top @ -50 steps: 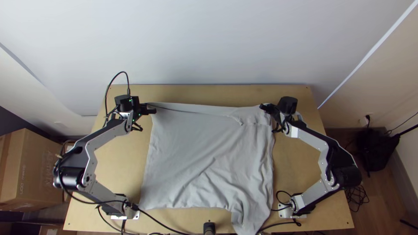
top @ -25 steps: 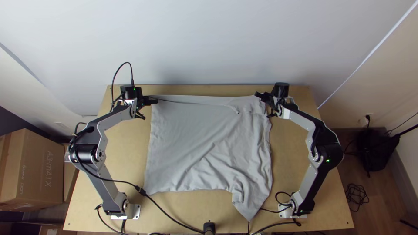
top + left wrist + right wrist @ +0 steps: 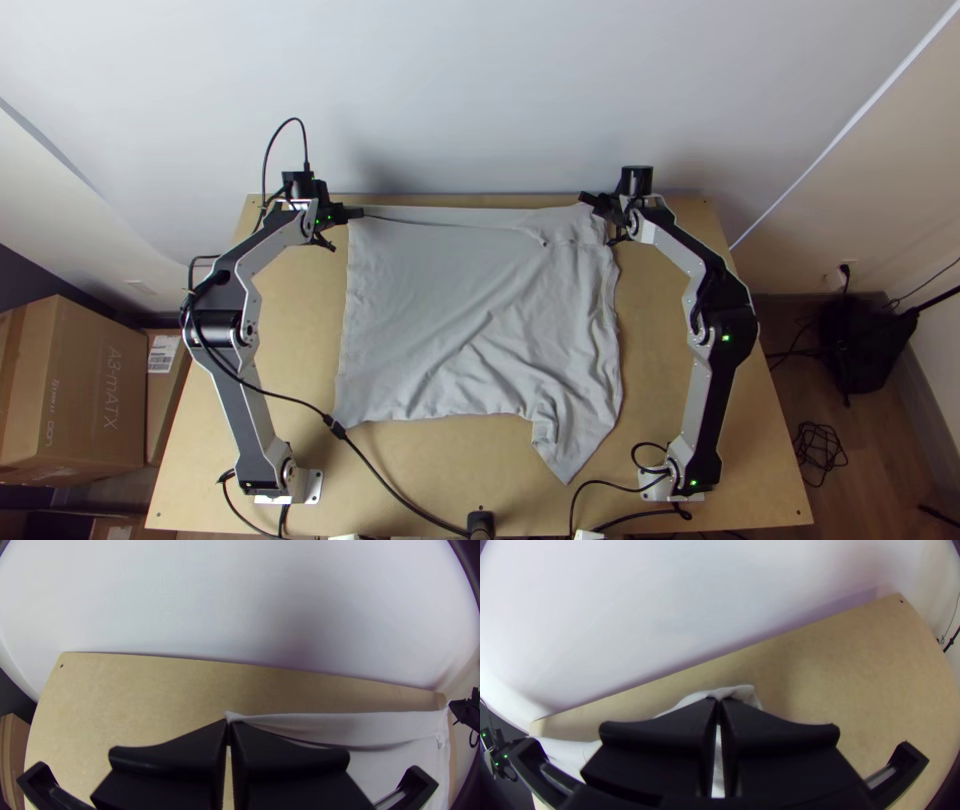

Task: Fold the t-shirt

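Near side of the t-shirt point(image 3: 470, 310) has slid up the worktop point(image 3: 655, 350); at its far side, the left tool point(image 3: 228, 725) and the right tool point(image 3: 719, 702), each pinching a corner, have pulled farther, probably straightening it before folding

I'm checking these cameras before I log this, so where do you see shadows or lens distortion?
Top view: soft shadows on the wall beyond the wooden table. Left wrist view: a broad shadow on the wall, dark lower corners. Right wrist view: the table's side edge bowed, lower corners dark too.
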You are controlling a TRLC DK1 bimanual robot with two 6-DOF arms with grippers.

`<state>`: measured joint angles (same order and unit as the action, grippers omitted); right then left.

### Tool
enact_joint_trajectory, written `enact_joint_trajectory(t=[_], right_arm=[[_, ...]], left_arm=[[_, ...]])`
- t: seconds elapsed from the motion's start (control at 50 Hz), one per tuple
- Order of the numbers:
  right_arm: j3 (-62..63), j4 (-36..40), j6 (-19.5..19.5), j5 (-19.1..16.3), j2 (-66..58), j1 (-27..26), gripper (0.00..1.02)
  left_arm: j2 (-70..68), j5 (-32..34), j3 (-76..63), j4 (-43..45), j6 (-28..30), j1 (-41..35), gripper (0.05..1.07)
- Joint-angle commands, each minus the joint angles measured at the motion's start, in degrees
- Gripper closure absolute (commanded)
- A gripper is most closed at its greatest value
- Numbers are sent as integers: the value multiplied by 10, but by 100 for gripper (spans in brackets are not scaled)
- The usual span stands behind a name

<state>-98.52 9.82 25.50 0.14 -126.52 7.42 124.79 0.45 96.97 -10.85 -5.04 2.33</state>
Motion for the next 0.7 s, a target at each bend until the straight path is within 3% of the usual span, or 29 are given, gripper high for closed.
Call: enact_joint_trajectory(t=[0.0, 0.26, 0.68], right_arm=[[-50, 24, 5, 10, -24, -7, 100], [-111, 119, 21, 6, -22, -4, 100], [-71, 194, 21, 6, 51, 6, 100]], left_arm=[[12, -12, 36, -19, -24, 14, 105], [-17, -2, 56, -122, -39, 7, 105], [-124, 33, -77, -109, -41, 6, 105]])
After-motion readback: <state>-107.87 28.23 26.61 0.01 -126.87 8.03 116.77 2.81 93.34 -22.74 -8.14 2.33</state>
